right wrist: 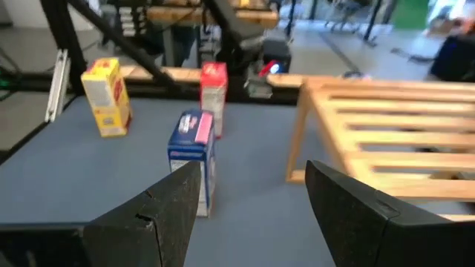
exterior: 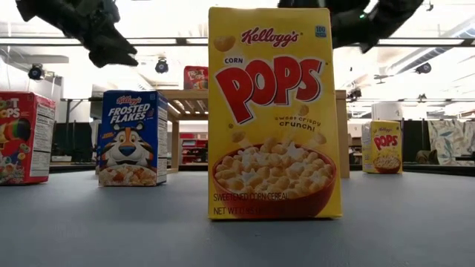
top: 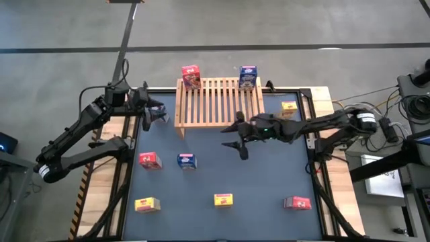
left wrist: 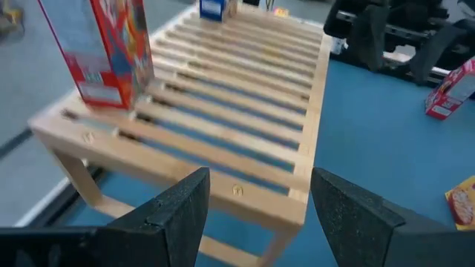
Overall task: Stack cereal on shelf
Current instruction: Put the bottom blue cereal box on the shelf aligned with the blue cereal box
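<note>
The light wooden slatted shelf [top: 218, 102] stands at the table's far edge. A red cereal box [top: 191, 76] stands upright on its left far corner and a blue one [top: 248, 77] on its right far corner. Several more boxes stand on the mat: red [top: 149, 160], blue [top: 187, 161], yellow [top: 146, 204], yellow [top: 223, 199], red [top: 297, 203] and yellow [top: 289, 107]. My left gripper [top: 160, 113] hovers open at the shelf's left end [left wrist: 178, 170]. My right gripper [top: 232, 138] hovers open in front of the shelf, pointing toward the blue box [right wrist: 194, 159].
The blue mat [top: 255, 178] is framed by black rails on a wooden table. In the low view a yellow box [exterior: 271, 111] stands closest, with a blue box [exterior: 133, 137] and a red one [exterior: 22, 137] to its left. Cables and equipment lie beyond the table's right edge.
</note>
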